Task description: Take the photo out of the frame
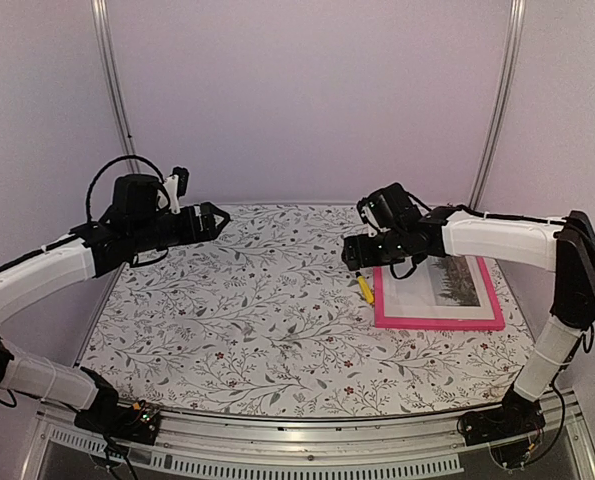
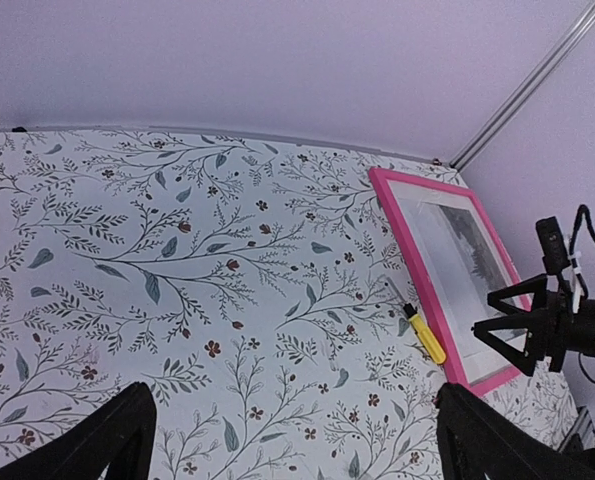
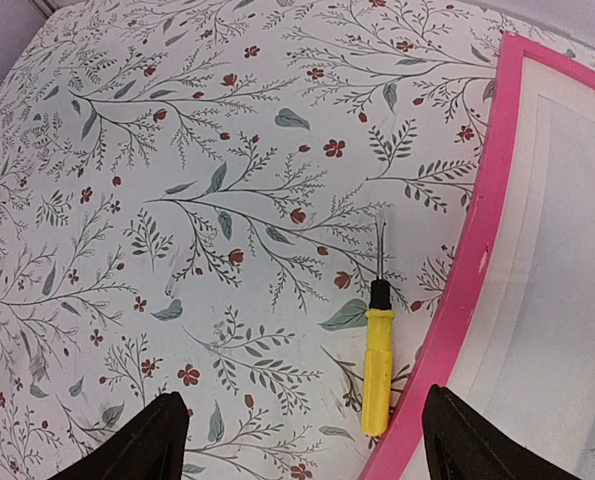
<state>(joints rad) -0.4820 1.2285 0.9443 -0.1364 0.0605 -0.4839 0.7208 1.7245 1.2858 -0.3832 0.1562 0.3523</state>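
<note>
The pink frame lies flat at the table's right side, with the photo inside it, white border around dark trees. The frame also shows in the left wrist view and the right wrist view. A yellow-handled screwdriver lies beside the frame's left edge, seen too in the right wrist view. My right gripper hangs open above the screwdriver and the frame's left edge, holding nothing. My left gripper is open and empty, raised over the table's far left.
The table carries a floral-patterned cloth. Pale walls with metal corner posts close in the back and sides. The right arm's white link crosses above the frame.
</note>
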